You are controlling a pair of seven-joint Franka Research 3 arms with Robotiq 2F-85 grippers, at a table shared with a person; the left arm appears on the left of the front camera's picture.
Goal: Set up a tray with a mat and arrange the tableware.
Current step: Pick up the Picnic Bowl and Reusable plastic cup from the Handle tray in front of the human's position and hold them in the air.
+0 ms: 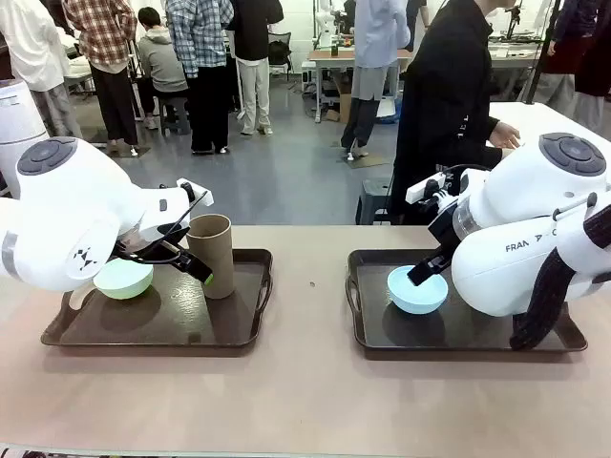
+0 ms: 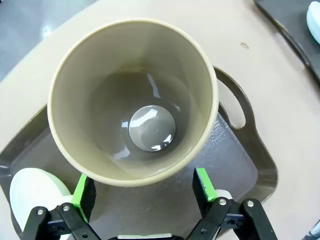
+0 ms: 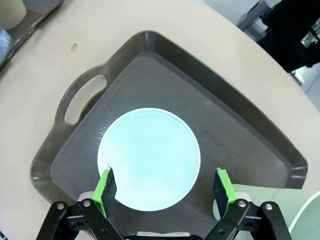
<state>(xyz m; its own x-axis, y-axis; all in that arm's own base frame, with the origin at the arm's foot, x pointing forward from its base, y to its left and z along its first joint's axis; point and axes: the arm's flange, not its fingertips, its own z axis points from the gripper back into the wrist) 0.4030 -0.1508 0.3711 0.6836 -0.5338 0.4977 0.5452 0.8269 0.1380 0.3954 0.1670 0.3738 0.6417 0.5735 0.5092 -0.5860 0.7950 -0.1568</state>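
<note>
The tan-brown cup (image 1: 212, 250) stands upright near the right end of the left tray (image 1: 239, 326), and the mint green bowl (image 1: 124, 278) sits well to its left on the same tray. The left gripper (image 2: 142, 182) hangs right at the cup with its jaws spread wide. From its wrist you look straight down into the cup's mouth, with the green pads (image 2: 82, 192) flanking the near side of the rim. From the front, one black finger crosses the cup's lower wall. I cannot tell whether a pad touches it.

On the right tray (image 3: 240, 125) the light blue bowl (image 3: 149, 159) rests toward the handle end. The right gripper (image 3: 164, 182) is poised above it, jaws wide apart, one pad at each side of the bowl's near edge. Whether they touch the rim is not clear.

Both trays lie side by side, apart, on the beige table (image 1: 305, 401). A person in black (image 1: 449, 105) stands at the far side.
</note>
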